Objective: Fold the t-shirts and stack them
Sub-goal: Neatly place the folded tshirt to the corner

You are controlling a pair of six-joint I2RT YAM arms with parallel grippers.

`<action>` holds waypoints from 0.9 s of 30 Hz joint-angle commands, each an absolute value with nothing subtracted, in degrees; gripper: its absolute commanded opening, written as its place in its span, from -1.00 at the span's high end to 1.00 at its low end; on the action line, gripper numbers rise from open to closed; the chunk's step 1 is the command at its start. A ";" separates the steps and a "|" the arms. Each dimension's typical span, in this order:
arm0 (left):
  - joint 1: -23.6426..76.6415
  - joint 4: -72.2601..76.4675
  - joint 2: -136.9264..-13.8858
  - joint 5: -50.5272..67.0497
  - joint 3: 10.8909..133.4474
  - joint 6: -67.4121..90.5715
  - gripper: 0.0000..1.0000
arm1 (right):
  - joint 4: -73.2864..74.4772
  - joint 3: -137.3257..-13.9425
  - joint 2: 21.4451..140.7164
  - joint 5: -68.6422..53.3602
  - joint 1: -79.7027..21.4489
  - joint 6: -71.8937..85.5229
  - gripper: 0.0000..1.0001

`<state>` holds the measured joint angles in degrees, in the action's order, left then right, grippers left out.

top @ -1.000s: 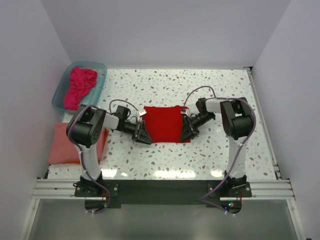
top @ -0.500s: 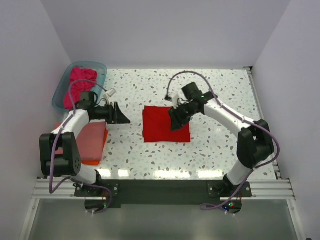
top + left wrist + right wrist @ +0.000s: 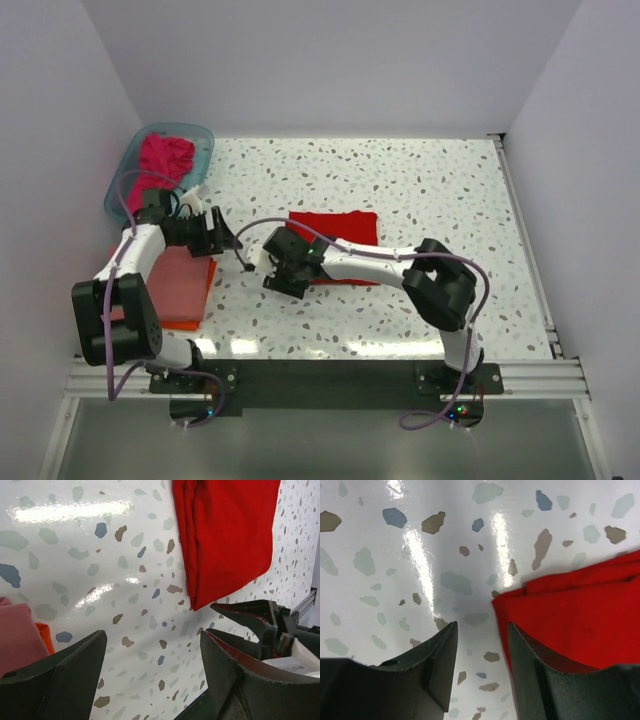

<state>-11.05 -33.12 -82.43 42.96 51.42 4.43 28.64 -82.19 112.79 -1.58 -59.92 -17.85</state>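
Red folded shirt flat on table; your left hand gapes empty, right hand half-open at its corner, gripping nothing.

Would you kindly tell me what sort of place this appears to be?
Likely a robotics test cell: white walls enclose a speckled table, with a left arm and right arm bolted to a metal rail.
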 commanded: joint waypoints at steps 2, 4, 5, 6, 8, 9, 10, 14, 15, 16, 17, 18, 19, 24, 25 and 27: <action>-11.95 -33.93 -81.47 41.05 52.21 4.75 -0.61 | 24.00 -84.73 115.57 2.64 -61.00 -19.78 0.04; -11.87 -34.19 -81.65 41.04 52.29 4.40 -0.61 | 23.73 -84.46 116.62 3.34 -60.91 -19.78 0.04; -11.95 -34.28 -81.74 41.22 52.03 4.31 -0.61 | 23.03 -84.11 117.33 3.60 -60.91 -19.78 0.05; -11.87 -34.02 -81.65 41.39 51.94 4.05 -0.61 | 22.51 -83.07 117.51 3.86 -60.91 -19.69 0.05; -11.95 -33.75 -81.47 41.40 51.07 4.04 -0.62 | 20.75 -81.92 117.60 4.57 -61.00 -19.69 0.06; -11.87 -33.66 -81.39 41.74 50.89 3.96 -0.62 | 20.66 -81.65 117.60 4.48 -60.91 -19.60 0.07; -11.95 -33.49 -81.47 42.01 50.71 3.96 -0.62 | 20.65 -81.48 117.51 3.87 -61.00 -19.34 0.11; -11.87 -32.78 -82.09 42.45 50.45 4.22 -0.61 | 21.26 -82.00 117.51 2.03 -60.82 -18.46 0.36; -11.95 -32.52 -82.26 42.54 50.54 4.31 -0.61 | 21.70 -82.79 117.94 1.50 -60.39 -18.28 0.43; -11.95 -32.17 -82.44 42.63 50.62 4.48 -0.61 | 22.49 -83.14 118.30 1.06 -60.03 -18.02 0.54; -11.95 -31.99 -82.70 42.71 50.89 4.48 -0.61 | 22.93 -83.41 118.65 0.10 -59.51 -17.41 0.60; -11.87 -31.91 -82.79 42.71 51.06 4.48 -0.61 | 23.37 -84.02 119.61 0.09 -58.37 -17.14 0.65; -11.87 -31.56 -83.14 42.89 51.15 4.48 -0.61 | 23.55 -84.20 119.79 0.17 -57.84 -17.05 0.77; -11.78 -29.37 -83.32 43.85 50.28 5.44 -0.59 | 23.12 -83.76 117.00 -4.90 -55.37 -17.32 1.00; -11.69 -28.66 -83.15 44.12 49.40 6.06 -0.59 | 22.33 -83.41 115.94 -5.79 -55.20 -17.23 1.00; -10.64 -26.56 -83.41 44.56 48.52 7.64 -0.59 | 21.19 -82.45 113.83 -8.85 -55.11 -16.44 1.00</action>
